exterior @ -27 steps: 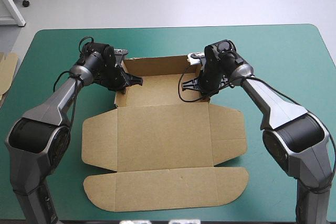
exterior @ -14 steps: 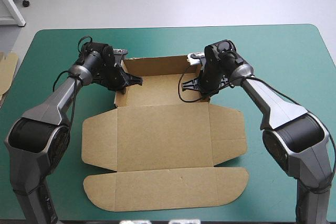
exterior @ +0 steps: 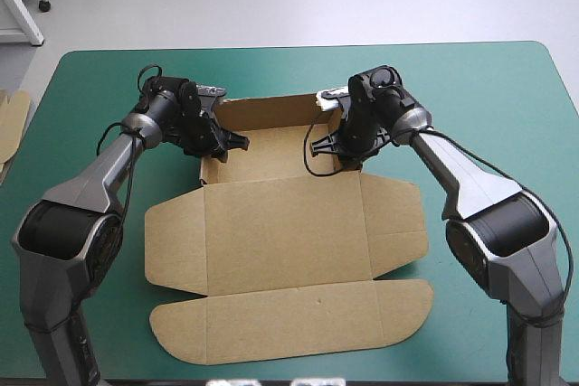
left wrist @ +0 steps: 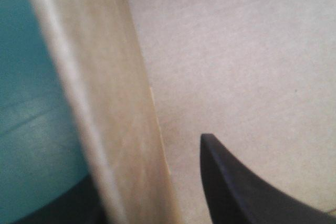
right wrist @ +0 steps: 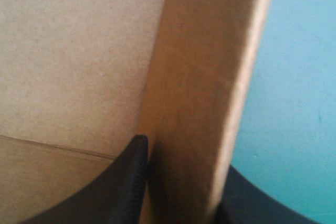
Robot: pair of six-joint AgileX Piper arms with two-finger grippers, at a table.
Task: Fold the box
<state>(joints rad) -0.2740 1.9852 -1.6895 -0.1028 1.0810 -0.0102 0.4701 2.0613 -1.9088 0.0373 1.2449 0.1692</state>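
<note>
Since the earlier frame the box (exterior: 289, 241) had crept a little toward my right, and my right end effector (exterior: 324, 144) had edged inward with it. The box lay mid-surface, its near panels and lid flat, its far part with the back wall and both side walls raised. My left end effector (exterior: 231, 144) was opening around the left wall (left wrist: 105, 103), one finger inside and one outside. My right one was opening around the right wall (right wrist: 199, 103) the same way, its inner finger touching the board. The teal-green surface (exterior: 488, 97) lay bare just outside each wall.

To do this step well, I judged that I should hold both walls square and move them together. The sheet seemed to slide easily on the cover, so an uneven push would likely skew it. Gripping low near the crease should keep the walls from bowing.
</note>
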